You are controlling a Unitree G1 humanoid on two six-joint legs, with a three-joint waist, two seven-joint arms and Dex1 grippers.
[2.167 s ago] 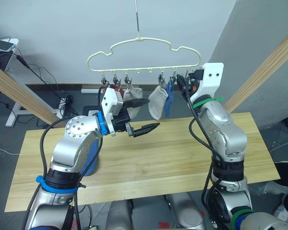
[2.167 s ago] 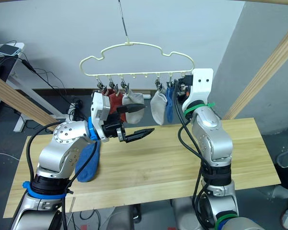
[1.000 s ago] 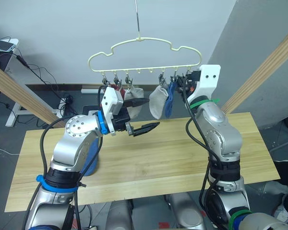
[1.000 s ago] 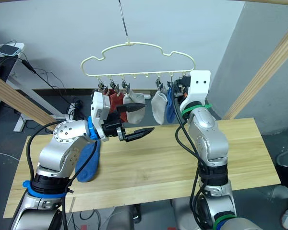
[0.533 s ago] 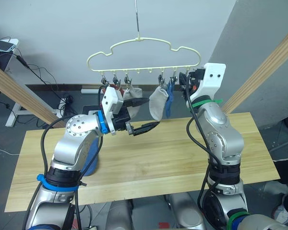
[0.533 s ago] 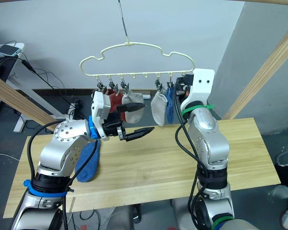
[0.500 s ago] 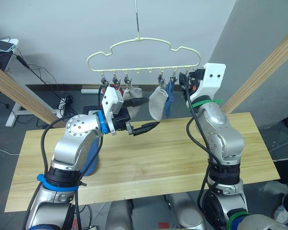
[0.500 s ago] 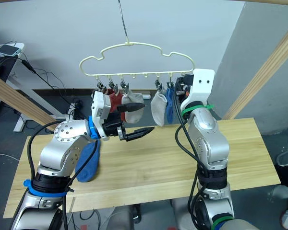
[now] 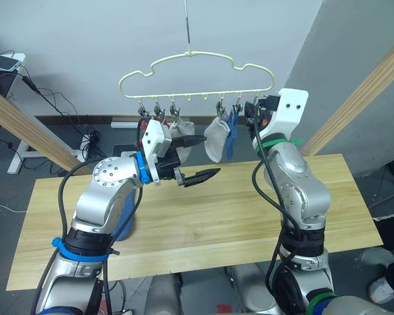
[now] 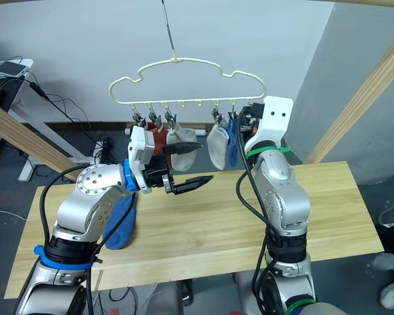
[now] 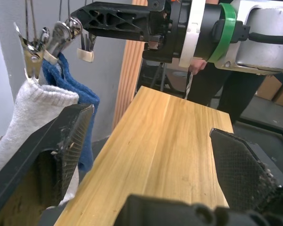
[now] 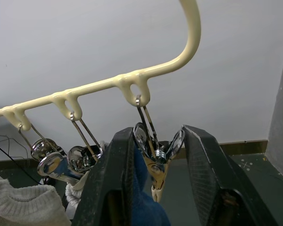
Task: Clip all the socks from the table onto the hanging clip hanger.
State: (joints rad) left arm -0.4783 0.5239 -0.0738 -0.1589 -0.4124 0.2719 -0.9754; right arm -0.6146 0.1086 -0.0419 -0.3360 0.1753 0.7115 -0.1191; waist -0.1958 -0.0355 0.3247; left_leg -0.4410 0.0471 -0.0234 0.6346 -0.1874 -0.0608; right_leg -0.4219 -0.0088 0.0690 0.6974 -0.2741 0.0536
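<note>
Socks: soft, light knit, likely limp when lifted; best pinched at the cuff; red, grey and blue ones hang clipped on the clip hanger [image 9: 197, 72]; one blue sock [image 10: 120, 223] lies on the table [image 9: 203, 223] under the left arm
Right gripper [image 12: 155, 155]: fingers straddle the end metal clip [image 12: 153, 162] on its handles; whether they squeeze it cannot be told
Left gripper [image 9: 196, 159]: fingers spread apart, empty, just below the hung socks
Containers: none in sight
</note>
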